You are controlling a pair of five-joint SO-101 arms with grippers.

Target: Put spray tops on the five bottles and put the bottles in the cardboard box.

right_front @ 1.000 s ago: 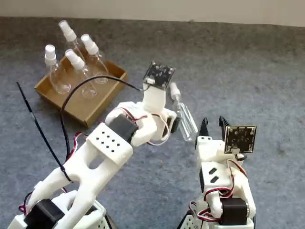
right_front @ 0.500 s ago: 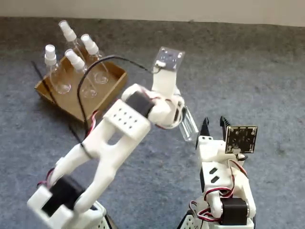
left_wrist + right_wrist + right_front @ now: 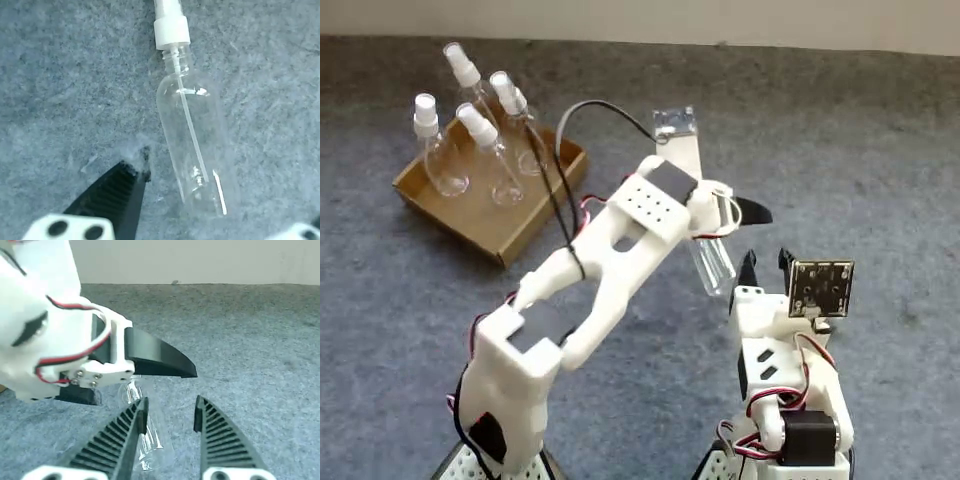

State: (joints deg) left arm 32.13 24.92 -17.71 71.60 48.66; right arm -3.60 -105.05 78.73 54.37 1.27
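Grey carpet (image 3: 880,150) bears the clear plastic spray-topped bottle (image 3: 192,145), seemingly capped, beneath the left gripper (image 3: 229,198), jaws spread; right gripper (image 3: 171,414) also spread. Next, likely: pinch it, carry to brown cardboard box (image 3: 470,225).

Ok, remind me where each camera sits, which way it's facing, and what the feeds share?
High view: fixed above, behind the bases, looking down over the carpet; shows left arm, right arm, cardboard box, loose bottle.
Left wrist view: on the left arm, facing down at the loose bottle; left gripper open astride it.
Right wrist view: on the right arm, low, facing forward; right gripper open, left gripper beyond.
Shared: all three show the loose bottle.
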